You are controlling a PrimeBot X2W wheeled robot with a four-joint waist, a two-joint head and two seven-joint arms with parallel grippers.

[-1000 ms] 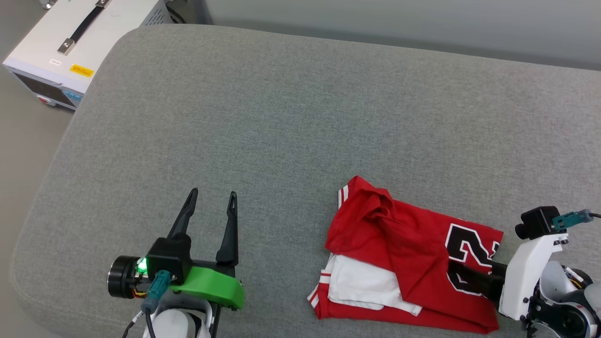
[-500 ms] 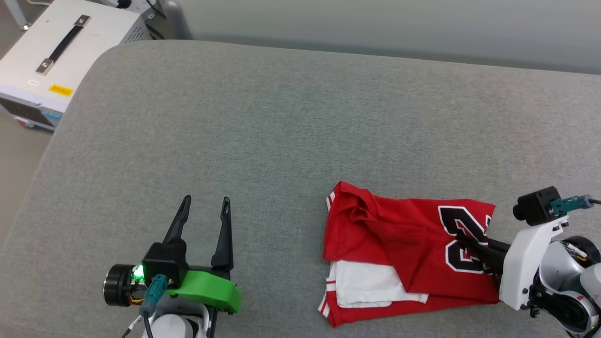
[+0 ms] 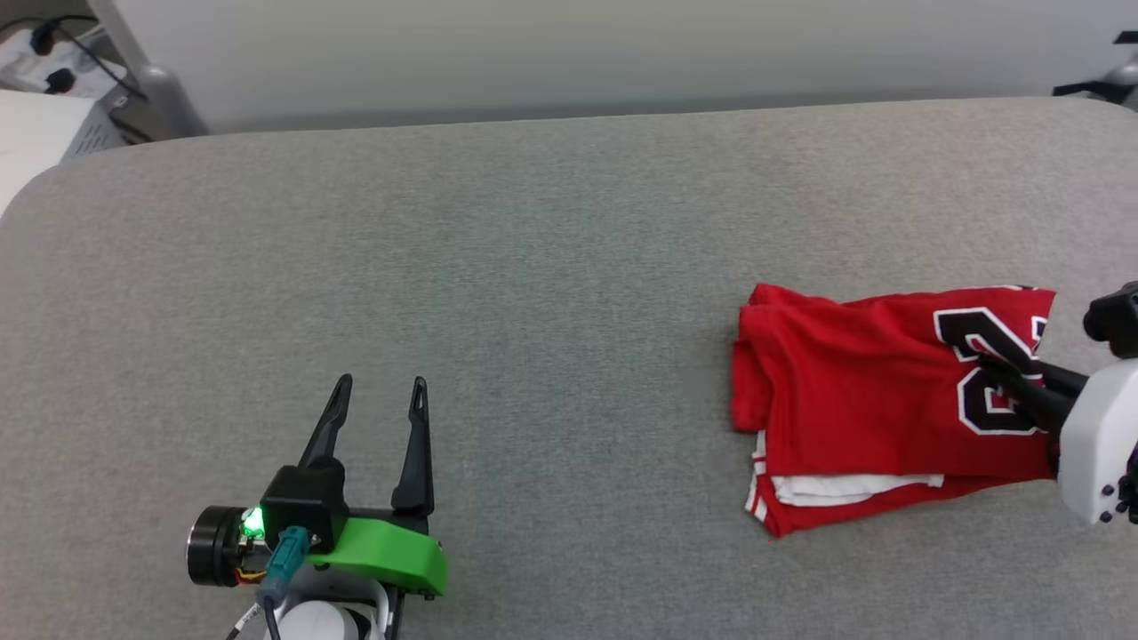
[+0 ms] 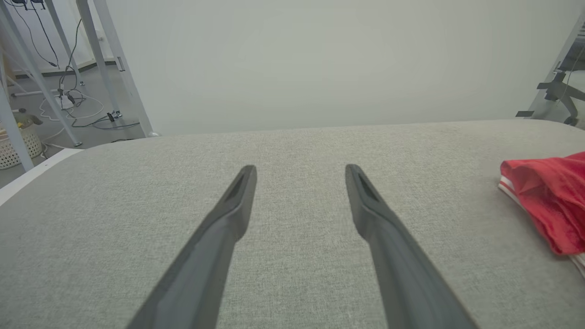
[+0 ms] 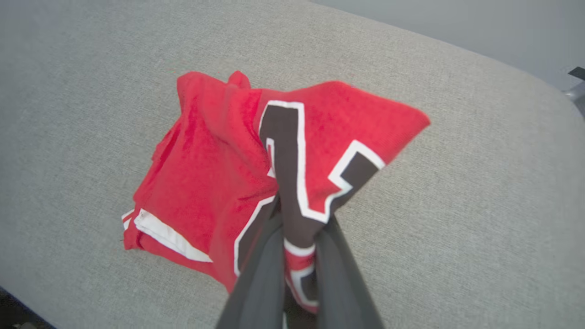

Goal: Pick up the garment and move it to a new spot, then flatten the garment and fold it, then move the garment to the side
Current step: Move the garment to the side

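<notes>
The garment (image 3: 862, 391), a folded red T-shirt with a black-and-white number print and a white sleeve edge showing, lies on the grey cushion at the right. My right gripper (image 3: 996, 369) is shut on its right end, over the number print; the right wrist view has the fabric (image 5: 219, 164) pinched between the dark fingers (image 5: 260, 269) and lifted a little there. At the lower left, my left gripper (image 3: 378, 387) stands open above bare cushion, fingers (image 4: 237, 201) spread wide. The garment's folded edge (image 4: 544, 201) lies well to that gripper's right.
The grey cushion (image 3: 498, 284) stretches wide to the left and behind the garment. A pale wall rises past its far edge. Metal legs and cables (image 4: 68, 91) stand off the far left corner. A dark stand (image 3: 1111, 84) sits beyond the far right corner.
The head camera has swung to the right. The right gripper has dragged the garment rightward across the cushion, and its bunched top layer now lies flatter. The left gripper stays open but has moved along with the camera.
</notes>
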